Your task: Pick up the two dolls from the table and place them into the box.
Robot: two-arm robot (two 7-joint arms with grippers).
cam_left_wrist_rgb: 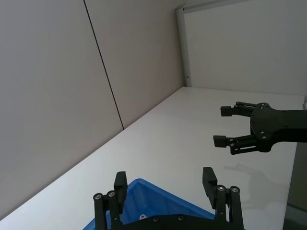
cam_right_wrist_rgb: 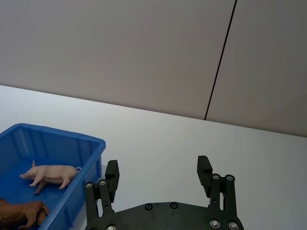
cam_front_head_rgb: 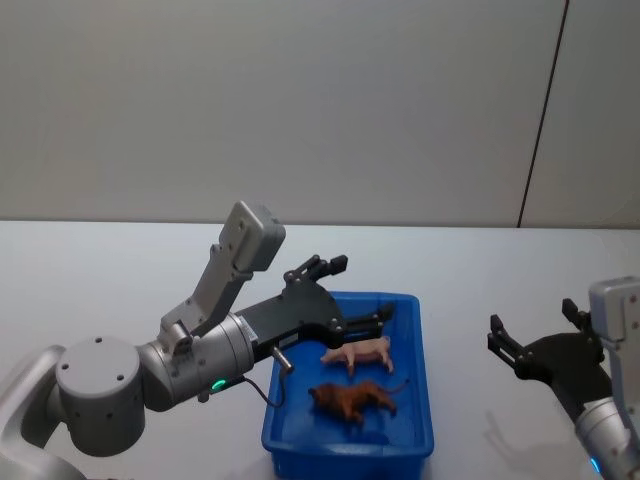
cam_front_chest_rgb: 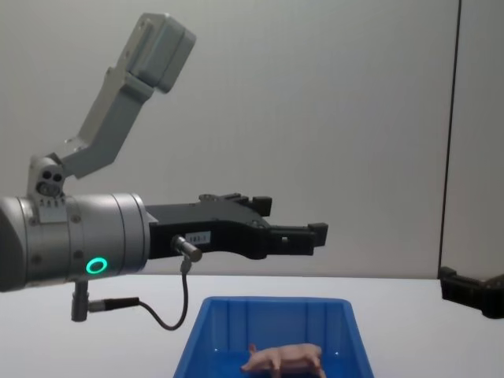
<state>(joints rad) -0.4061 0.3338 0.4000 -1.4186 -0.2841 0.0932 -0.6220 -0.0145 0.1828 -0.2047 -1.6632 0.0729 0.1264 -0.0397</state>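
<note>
Pale pink pig (cam_front_head_rgb: 360,352) and shaggy brown animal (cam_front_head_rgb: 352,399) lie in bright blue plastic bin (cam_front_head_rgb: 415,395); left pincer (cam_front_head_rgb: 352,290) above it and right pincer (cam_front_head_rgb: 533,338) over the white worktop (cam_front_head_rgb: 100,270) both spread, empty — placing looks done, only withdrawal left.

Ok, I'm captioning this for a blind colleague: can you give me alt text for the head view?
Both dolls, a pink pig and a brown shaggy animal, lie inside the blue box on the white table. The left gripper hangs open over the box, and the right gripper hovers open to the box's right.
</note>
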